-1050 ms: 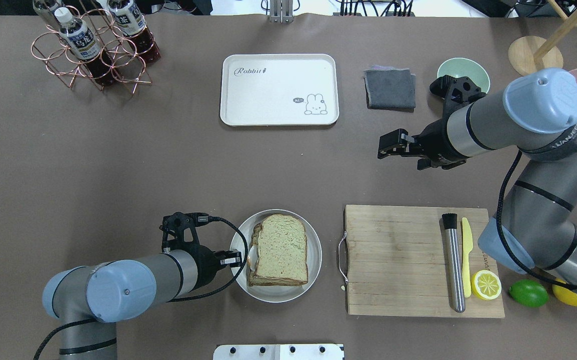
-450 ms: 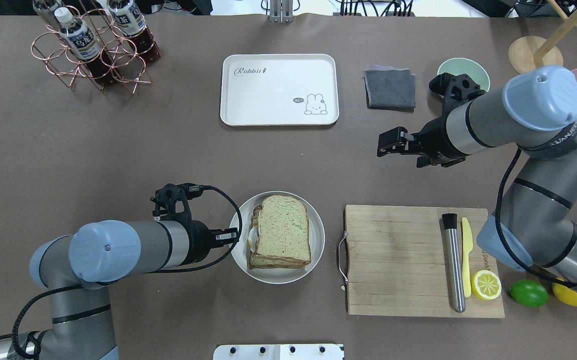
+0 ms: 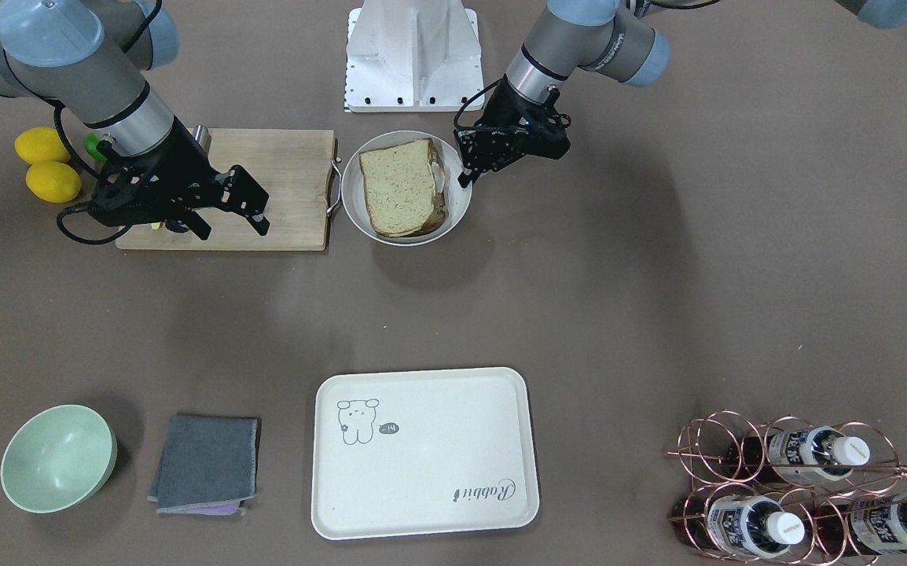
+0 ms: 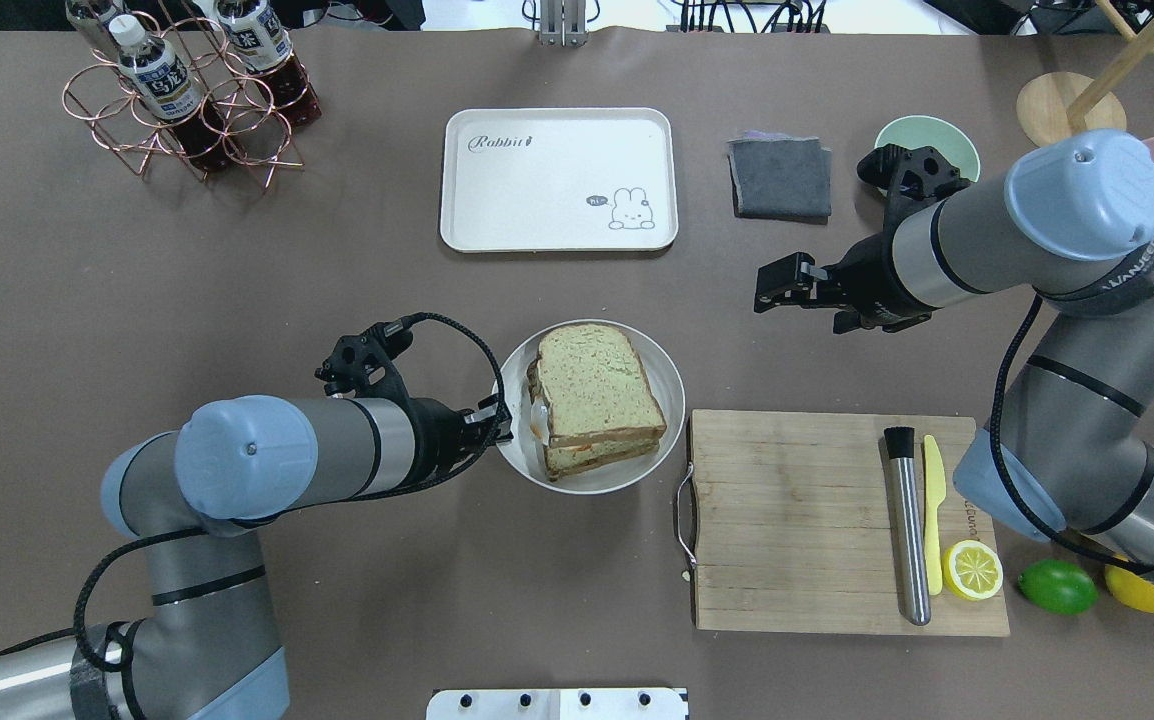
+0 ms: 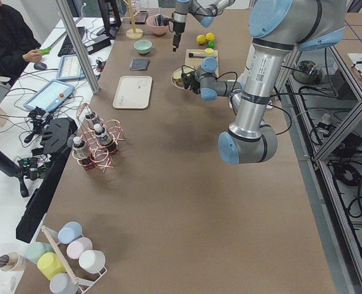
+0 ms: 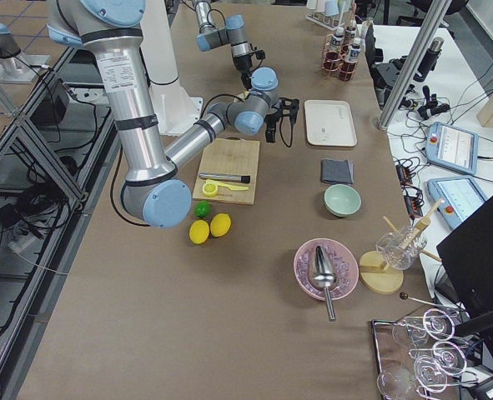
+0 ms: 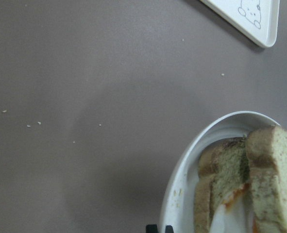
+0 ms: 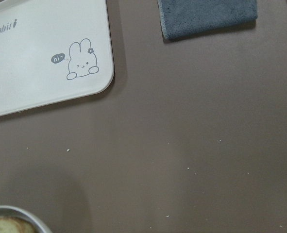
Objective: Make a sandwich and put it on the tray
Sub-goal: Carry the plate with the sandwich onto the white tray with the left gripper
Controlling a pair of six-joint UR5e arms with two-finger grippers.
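The sandwich, two speckled tan slices with white egg and orange yolk at its edge, lies on the round pale-grey plate. My left gripper is shut on the plate's left rim and holds it above the table; a shadow lies under it in the front view. Plate, sandwich and left gripper show there too. The left wrist view shows the plate rim and sandwich. The cream tray lies farther out, with nothing on it. My right gripper hovers open and holds nothing, right of the tray.
A wooden cutting board with a metal rod, yellow knife and lemon half lies right of the plate. A grey cloth and green bowl lie right of the tray. A bottle rack stands far left.
My left gripper has raised the plate with the sandwich and carried it forward and to the right, toward the tray. The right arm has barely moved.
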